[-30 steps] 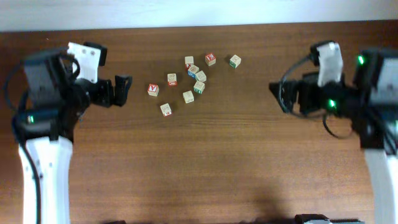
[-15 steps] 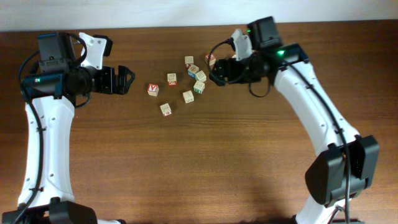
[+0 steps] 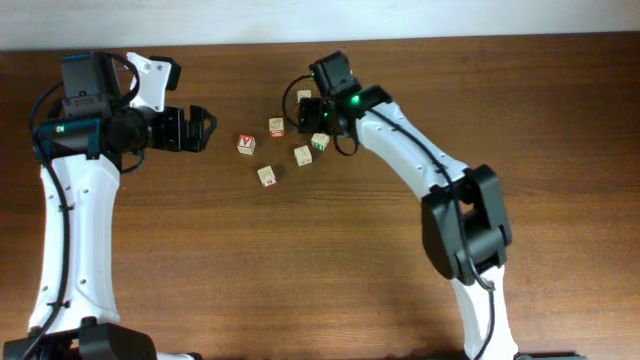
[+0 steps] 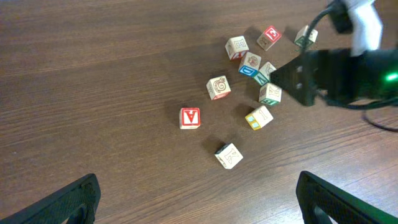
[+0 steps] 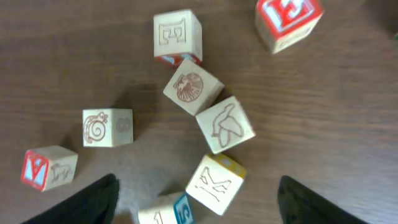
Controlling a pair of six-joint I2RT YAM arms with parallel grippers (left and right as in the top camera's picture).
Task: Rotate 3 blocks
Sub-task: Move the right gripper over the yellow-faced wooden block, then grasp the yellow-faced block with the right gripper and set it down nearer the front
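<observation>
Right gripper (image 5: 197, 182) has swung in over the pale, sharp-cornered wooden blocks (image 5: 225, 124), jaws apart, empty; left gripper (image 3: 205, 128) gapes empty too. Overhead, the right arm (image 3: 420, 165) hides a few.

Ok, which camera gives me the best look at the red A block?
Left wrist. The red A block sits apart near mid-frame, its letter plainly readable. Overhead shows it only as a tiny red-faced cube; the right wrist catches it at lower left, red face turned sideways.
</observation>
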